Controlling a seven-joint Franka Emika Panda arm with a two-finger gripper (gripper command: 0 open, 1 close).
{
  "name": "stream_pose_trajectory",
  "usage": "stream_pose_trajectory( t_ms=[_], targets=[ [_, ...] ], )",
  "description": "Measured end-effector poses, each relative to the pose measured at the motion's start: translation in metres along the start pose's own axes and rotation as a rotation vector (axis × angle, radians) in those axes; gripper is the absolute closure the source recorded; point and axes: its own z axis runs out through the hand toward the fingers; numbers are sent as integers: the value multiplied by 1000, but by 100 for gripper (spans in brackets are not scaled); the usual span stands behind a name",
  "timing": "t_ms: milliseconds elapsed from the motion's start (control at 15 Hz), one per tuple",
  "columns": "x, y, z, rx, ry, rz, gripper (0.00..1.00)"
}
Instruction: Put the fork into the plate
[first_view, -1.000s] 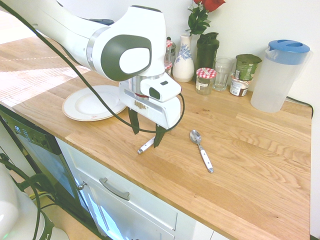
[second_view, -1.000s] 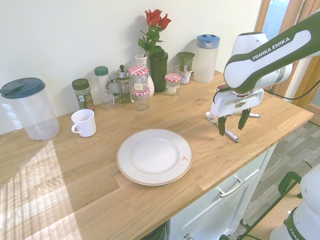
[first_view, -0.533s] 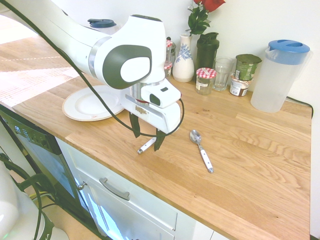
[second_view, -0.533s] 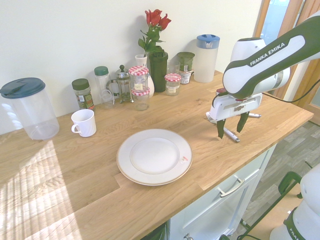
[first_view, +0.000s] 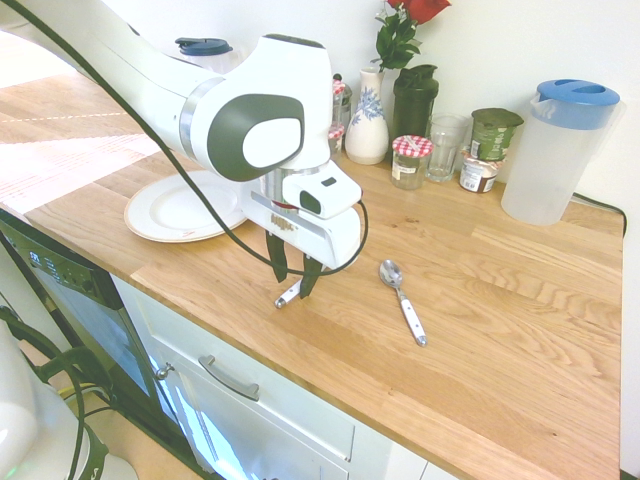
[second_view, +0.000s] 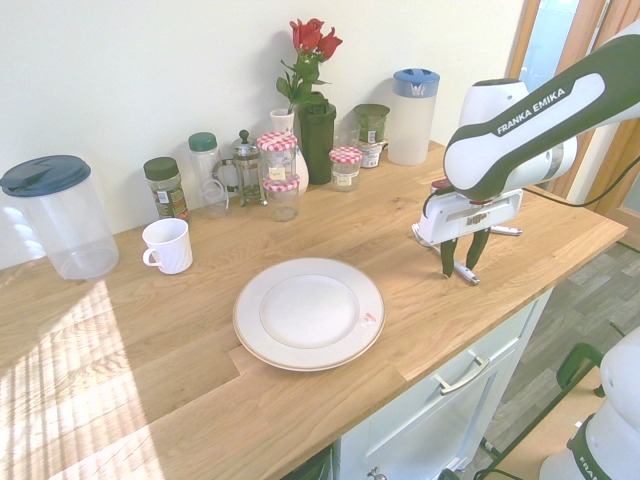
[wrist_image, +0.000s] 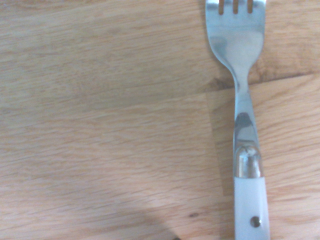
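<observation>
Fingers closing in around the fork, plate's up next
Fork (wrist_image: 246, 120) is lying on the wood-grain counter (second_view: 180, 350), slim shiny metal with a smooth white handle. Gripper (second_view: 461, 277) fingers straddle the handle, closer together than a second ago but a gap's left, so no firm grip I can see. Round glossy plate (second_view: 309, 312) sits well apart, and the spoon (first_view: 404, 305) is near the fork.

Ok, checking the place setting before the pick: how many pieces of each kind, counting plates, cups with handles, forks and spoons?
Plates: 1
White cup: 1
Forks: 1
Spoons: 1
Total: 4
</observation>
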Motion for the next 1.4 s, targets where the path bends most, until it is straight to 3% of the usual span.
stream_pose_trajectory(
  t_ms=[1000, 1400],
  targets=[
    [1, -1, -3, 25, 0, 4, 100],
    [-9, -32, -47, 97, 57, -42, 100]
  ],
)
